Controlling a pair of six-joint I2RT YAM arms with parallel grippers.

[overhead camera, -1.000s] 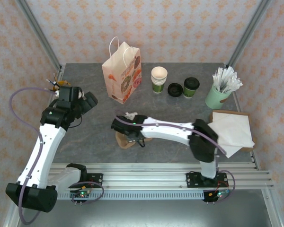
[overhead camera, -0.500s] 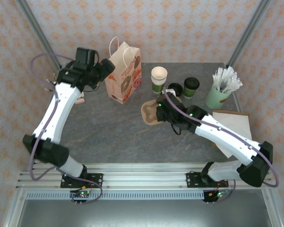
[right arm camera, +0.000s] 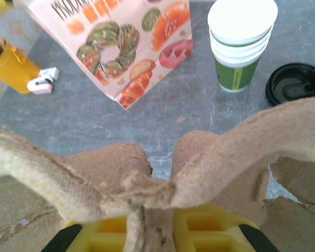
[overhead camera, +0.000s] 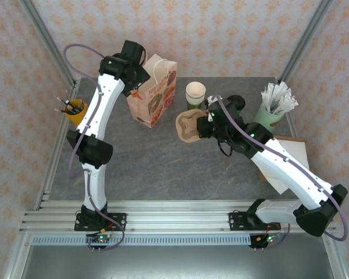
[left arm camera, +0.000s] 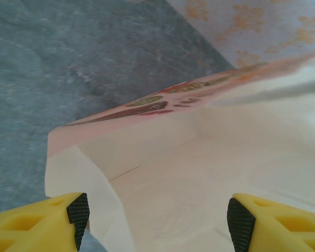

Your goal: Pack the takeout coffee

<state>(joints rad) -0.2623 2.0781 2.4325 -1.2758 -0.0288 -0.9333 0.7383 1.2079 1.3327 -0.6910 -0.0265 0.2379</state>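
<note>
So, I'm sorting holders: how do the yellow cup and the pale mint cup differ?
The yellow cup holds a few slim sticks; the pale mint cup is packed with white wrapped sticks. The yellow cup stands far left, the mint cup far right. Both are lidless.

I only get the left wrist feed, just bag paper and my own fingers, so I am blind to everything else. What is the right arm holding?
Observer: The right gripper is shut on a brown pulp cup carrier.
Operator: Anything loaded in it?
Observer: No. The lidded coffee cup stands on the table, partly hidden behind the right arm.
Operator: How does my side look from above?
Observer: The paper bag stands upright, with the left gripper open at its mouth.
</note>
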